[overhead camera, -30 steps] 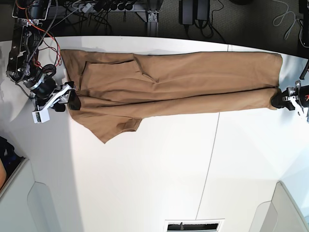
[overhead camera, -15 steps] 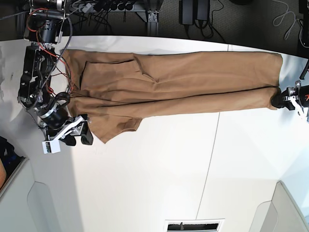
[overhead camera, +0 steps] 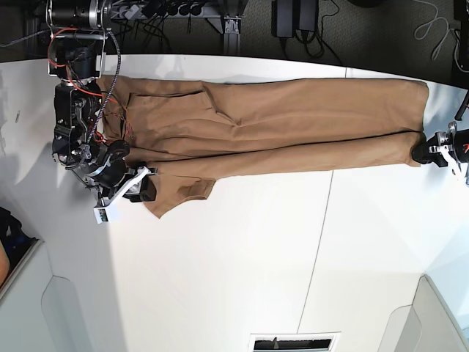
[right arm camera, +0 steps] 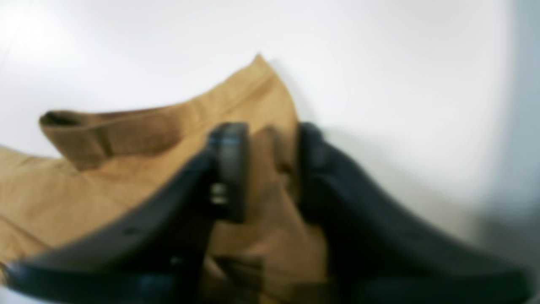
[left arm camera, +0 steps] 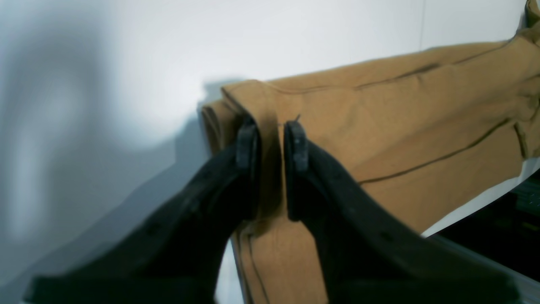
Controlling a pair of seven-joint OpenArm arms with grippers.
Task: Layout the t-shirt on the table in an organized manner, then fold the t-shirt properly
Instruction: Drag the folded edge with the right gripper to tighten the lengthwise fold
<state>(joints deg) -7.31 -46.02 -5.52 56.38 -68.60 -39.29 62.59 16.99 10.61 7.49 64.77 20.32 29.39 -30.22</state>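
The tan-brown t-shirt (overhead camera: 278,121) lies stretched lengthwise along the far part of the white table (overhead camera: 234,264), folded over itself, with one sleeve flap pointing toward the near side at the left. My right gripper (overhead camera: 144,192) is at that sleeve flap. In the blurred right wrist view its jaws stand on either side of a bunched fold of cloth (right arm camera: 105,177) that fills the right gripper (right arm camera: 272,169). My left gripper (overhead camera: 419,152) holds the shirt's right-end corner. In the left wrist view the left gripper (left arm camera: 272,139) is part open around a thin fold of the t-shirt (left arm camera: 400,118).
Cables and power strips (overhead camera: 168,9) hang behind the table's far edge. A thin dark seam (overhead camera: 315,249) crosses the tabletop. Pale panels (overhead camera: 66,308) stand at the near corners, and a slotted vent (overhead camera: 293,342) sits at the near edge.
My right gripper moved from the shirt's left edge down to the sleeve flap and closed in on the cloth. The left gripper has stayed where it was.
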